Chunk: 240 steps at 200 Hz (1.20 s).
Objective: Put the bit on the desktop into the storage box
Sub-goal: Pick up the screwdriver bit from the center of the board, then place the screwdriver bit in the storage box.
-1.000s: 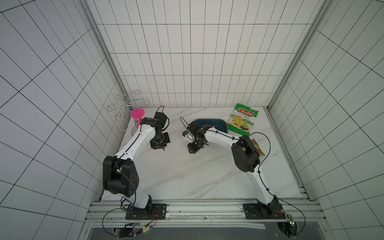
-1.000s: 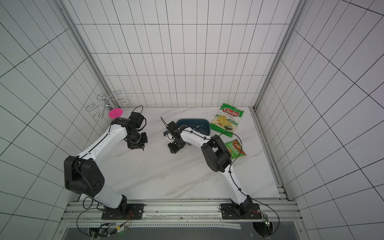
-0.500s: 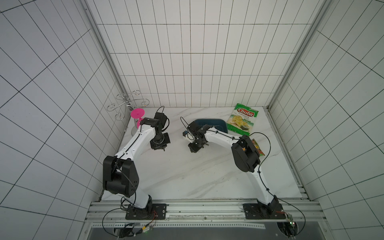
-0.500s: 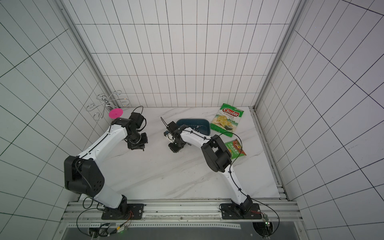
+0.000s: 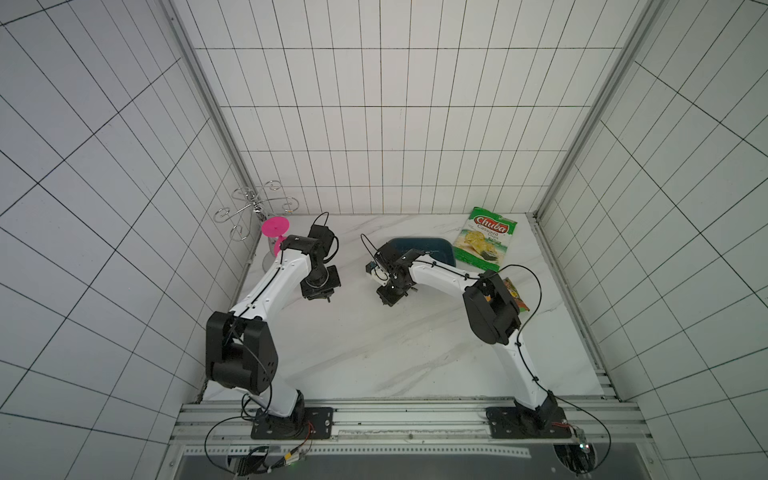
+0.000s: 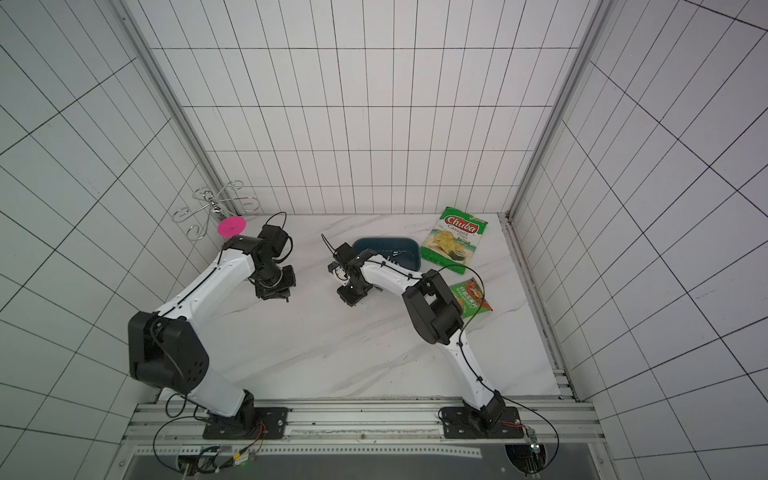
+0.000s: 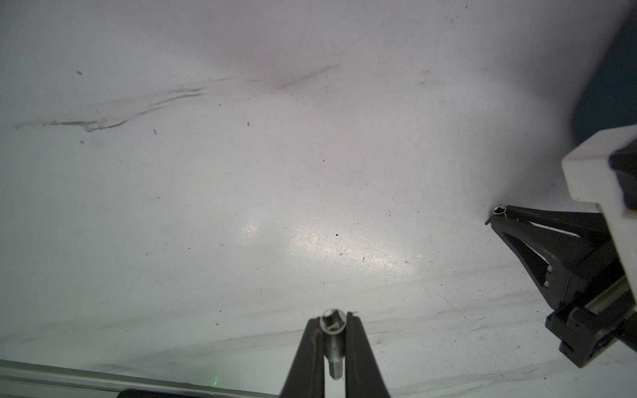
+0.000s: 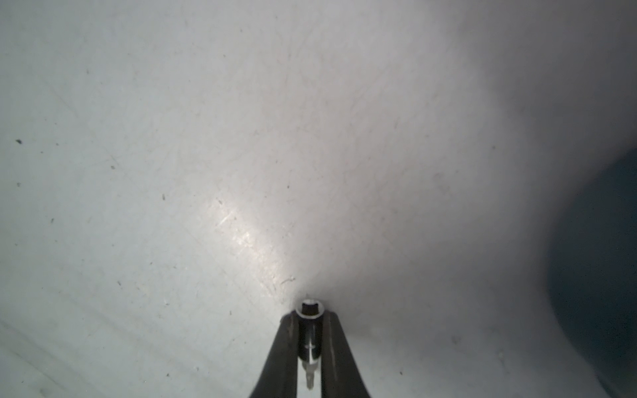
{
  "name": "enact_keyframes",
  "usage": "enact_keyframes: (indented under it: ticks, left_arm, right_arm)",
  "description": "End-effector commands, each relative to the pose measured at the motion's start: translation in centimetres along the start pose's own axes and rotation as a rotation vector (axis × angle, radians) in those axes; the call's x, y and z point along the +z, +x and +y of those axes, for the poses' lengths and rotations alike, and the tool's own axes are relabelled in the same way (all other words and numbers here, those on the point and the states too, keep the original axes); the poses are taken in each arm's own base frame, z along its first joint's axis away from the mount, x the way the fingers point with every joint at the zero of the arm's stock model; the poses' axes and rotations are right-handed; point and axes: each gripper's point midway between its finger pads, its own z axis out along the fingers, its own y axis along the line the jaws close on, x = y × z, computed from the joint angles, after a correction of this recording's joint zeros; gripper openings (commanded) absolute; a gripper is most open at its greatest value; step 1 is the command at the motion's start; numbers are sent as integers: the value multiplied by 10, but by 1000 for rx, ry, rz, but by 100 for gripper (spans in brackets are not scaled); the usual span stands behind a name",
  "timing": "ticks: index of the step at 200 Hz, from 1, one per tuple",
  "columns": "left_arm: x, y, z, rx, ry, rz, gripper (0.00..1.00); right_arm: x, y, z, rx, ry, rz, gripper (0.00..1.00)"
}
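The left claw (image 7: 333,318) is pinching a silver bit (image 7: 333,339) between its two narrow fingers, the open socket end poking out past the tips. The right claw (image 8: 310,312) is likewise clamping a dark bit (image 8: 310,341) with a bright rim, jaws drawn in tight on it. In the left wrist view the right claw (image 7: 499,211) is reaching down to the tabletop (image 7: 241,206), its shadow meeting its tip; whether the tip is touching the surface cannot be told.

In both top views the storage box (image 5: 434,248) (image 6: 401,254) is sitting on the tabletop (image 5: 374,353) towards the back wall, partly covered by the right arm. The right claw (image 5: 390,296) is hanging just beside the storage box, off the end that faces the left arm, so the dark bit is outside it. The left claw (image 5: 322,293) is hanging well apart from the storage box on that same side, with the silver bit outside it too. A few small pale pieces are lying inside the storage box in a top view, too small to tell.

A green cassava chip bag (image 5: 486,242) is lying just beside the opposite end of the storage box. A second snack bag (image 6: 471,297) is lying near the storage box, towards the arm bases, partly under the right arm.
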Motion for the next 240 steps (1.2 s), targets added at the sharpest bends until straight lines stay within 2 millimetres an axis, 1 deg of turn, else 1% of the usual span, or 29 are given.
enact_keyframes:
  ticks: [1, 33, 54, 77, 110, 137, 149, 175, 198, 218, 240]
  left_arm:
    - [-6, -2, -2, 10, 20, -17, 0]
    - [-9, -2, -2, 10, 25, -24, 0]
    - [-11, -1, -2, 10, 26, -25, 0]
    - [-13, 0, -2, 12, 28, -28, 0]
    - [-19, -2, -5, 12, 42, -39, 0]
    - [-20, -2, -12, 17, 54, -42, 0]
    - [-19, -3, -17, 26, 57, -41, 0]
    - [-17, -6, -33, 48, 67, -43, 0]
    - [-15, -13, -51, 74, 78, -43, 0]
    - [-15, -20, -70, 106, 110, -44, 0]
    - [-16, -30, -93, 138, 154, -50, 0]
  right_arm:
    - [-8, 17, 8, 16, -3, 52, 0]
    - [-34, 3, 11, 28, 4, -10, 0]
    - [-55, -5, 10, 32, 31, -55, 0]
    - [-81, -12, 6, 41, 66, -107, 0]
    - [-124, -13, -19, 95, 156, -158, 0]
    - [-157, -6, -43, 147, 208, -203, 0]
    - [-167, -1, -57, 176, 226, -215, 0]
    - [-178, 10, -92, 250, 265, -199, 0]
    - [-182, 17, -121, 300, 299, -193, 0]
    - [-179, 22, -142, 308, 351, -161, 0]
    - [-169, 24, -161, 319, 380, -120, 0]
